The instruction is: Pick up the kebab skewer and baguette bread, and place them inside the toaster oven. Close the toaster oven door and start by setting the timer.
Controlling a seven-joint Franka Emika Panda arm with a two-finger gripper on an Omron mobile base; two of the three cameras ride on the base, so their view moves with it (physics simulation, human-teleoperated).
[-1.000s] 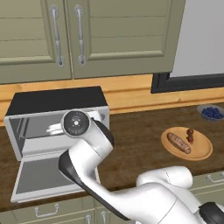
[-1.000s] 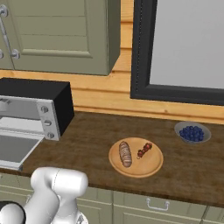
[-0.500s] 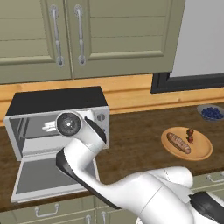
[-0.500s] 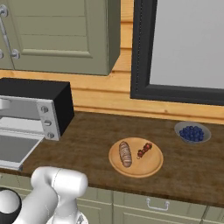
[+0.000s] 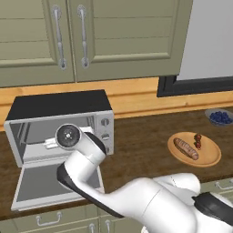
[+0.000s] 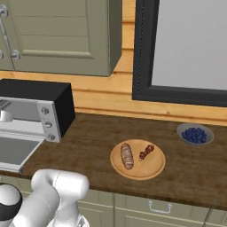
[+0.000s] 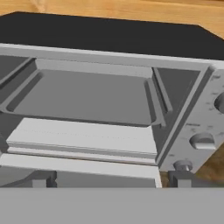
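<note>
Two food items wait for you on a round wooden plate [image 6: 153, 170] on the dark wooden worktop [image 6: 93, 142]: the baguette bread [image 6: 127, 155] lies on the plate's left half as the right base view shows it, and the kebab skewer [image 6: 146, 151] lies just beside it on the right half, the two apart from each other. In the left base view you see the same plate [image 5: 207, 158] well to the right of the toaster oven [image 5: 59, 105], with the bread [image 5: 185, 148] nearer the oven and the skewer [image 5: 198, 140] toward the back of the plate.

Your arm bends over the oven's front in the left base view, its round wrist joint in front of the oven's mouth. The toaster oven door [image 5: 27, 191] hangs fully dropped, lying flat and level in front of the cavity. From the hand view you look straight into the open oven [image 7: 109, 39]: a grey tray [image 7: 83, 94] sits inside on the rack, and the knob panel [image 7: 202, 141] runs down the right side.

Your jaws stand wide open and hold nothing; their two dark tips show at the bottom of the hand view, one at each side, and the gripper [image 7: 109, 178] sits just in front of the oven's mouth, above the lowered door.

Behind the plate, toward the wall, a small bowl of blueberries [image 6: 194, 134] stands apart from everything else. Green cupboards [image 5: 91, 36] hang above the oven.
</note>
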